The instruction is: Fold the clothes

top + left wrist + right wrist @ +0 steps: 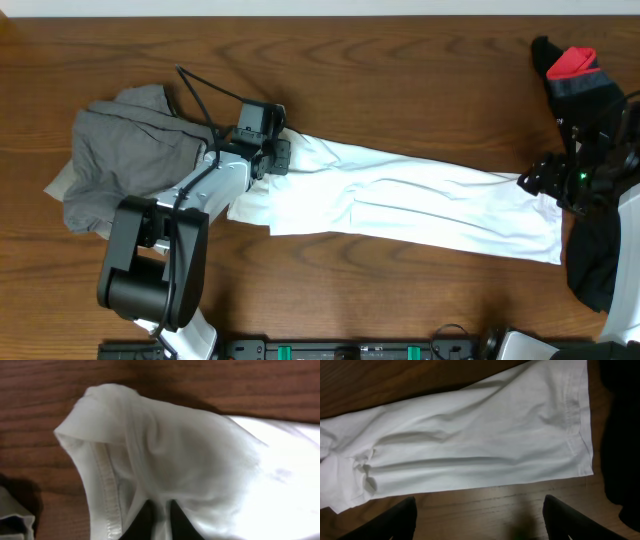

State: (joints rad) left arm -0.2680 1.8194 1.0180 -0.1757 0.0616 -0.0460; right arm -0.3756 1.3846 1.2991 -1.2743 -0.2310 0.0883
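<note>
Brown wood is seen all over the table (400, 70), and the clothes are laid on it. The white shirt (420, 205) is stretched out long and thin across the middle, from the left arm to the right arm, with creases along it. The grey clothes (120, 150) are heaped in a pile at the left end, just beside the shirt. Some dark cloth (590, 260) is seen next to the shirt's right hem. A black and red piece (572, 68) is bunched in the far right corner. The left gripper (159, 512) is pinched tight on a bunch of the white shirt at its left end, and the cloth is pulled up like a little tent. The right gripper (480, 515) is held wide apart over the hem end, and nothing is gripped in it. The shirt is judged to be not yet folded up small. If the left end is pulled while the right end is not held, the whole shirt could be dragged along the table and crumpled instead of folded. Only a small pinch is held, so the cloth could slip out. The grey pile could be caught and dragged too, since it lies so close.
</note>
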